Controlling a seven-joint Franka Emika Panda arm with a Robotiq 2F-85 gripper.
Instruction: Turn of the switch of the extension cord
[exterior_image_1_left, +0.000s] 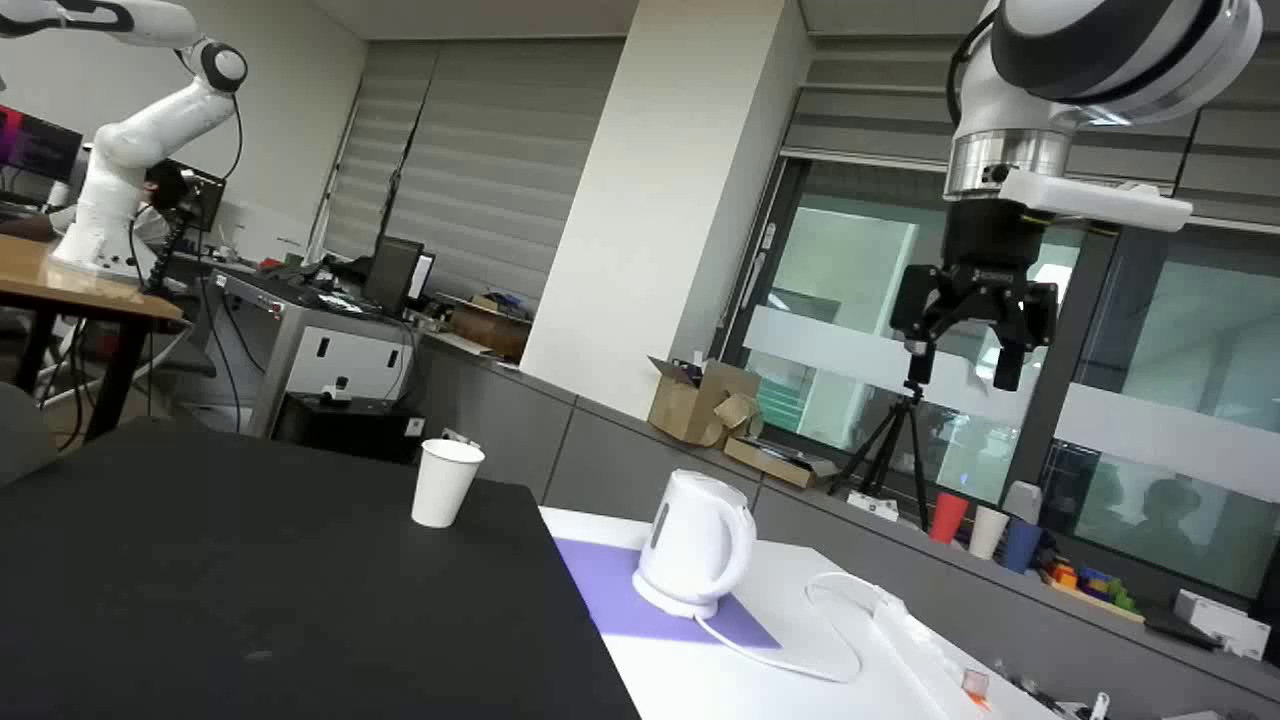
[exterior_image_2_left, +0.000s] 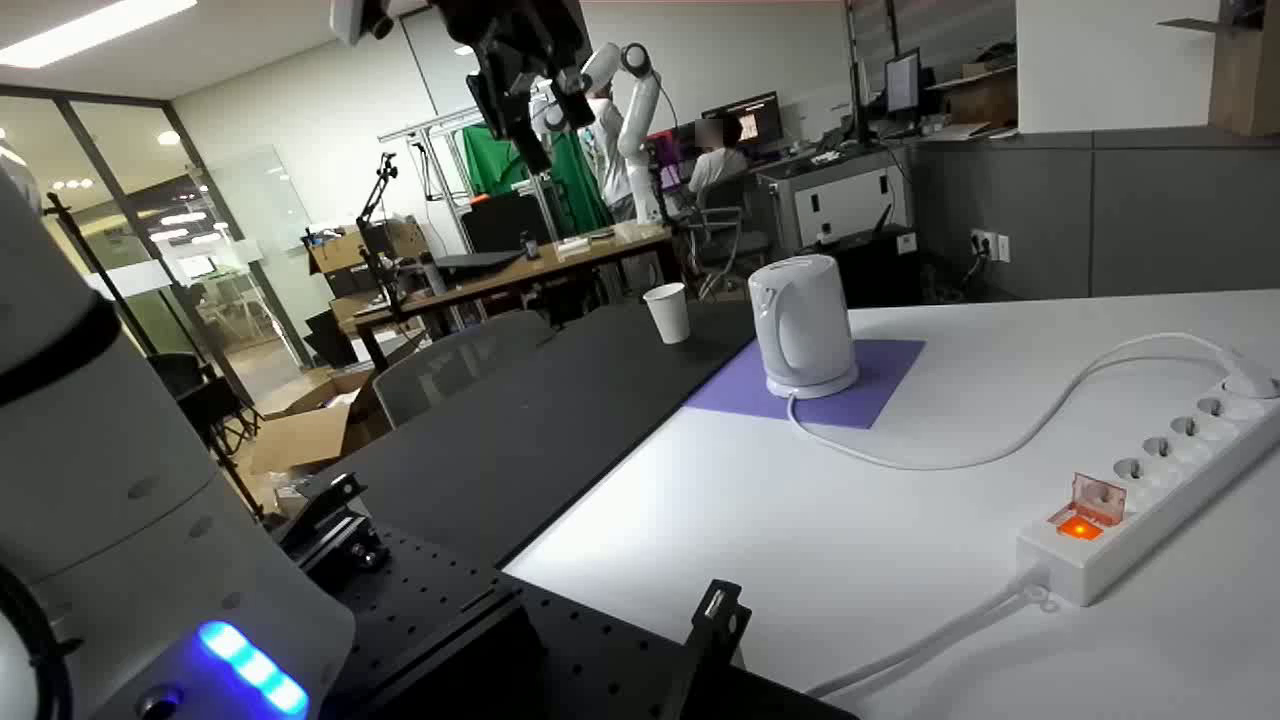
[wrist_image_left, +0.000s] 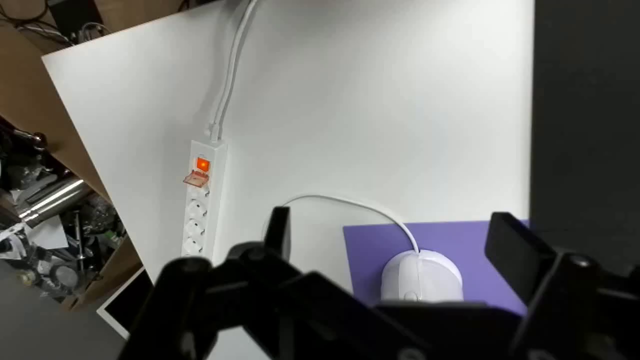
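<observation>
The white extension cord lies on the white table at the right in an exterior view. Its switch glows orange near the end where the supply cable enters, and a clear reddish cover stands flipped up beside it. In the wrist view the extension cord is left of the jaws, with the lit switch at its upper end. My gripper hangs high above the table, pointing down, fingers wide apart and empty. In the wrist view the gripper frames the kettle from above, touching nothing.
A white kettle stands on a purple mat; its cable runs to the extension cord. A paper cup stands on the black table. Boxes, cups and a tripod line the window ledge.
</observation>
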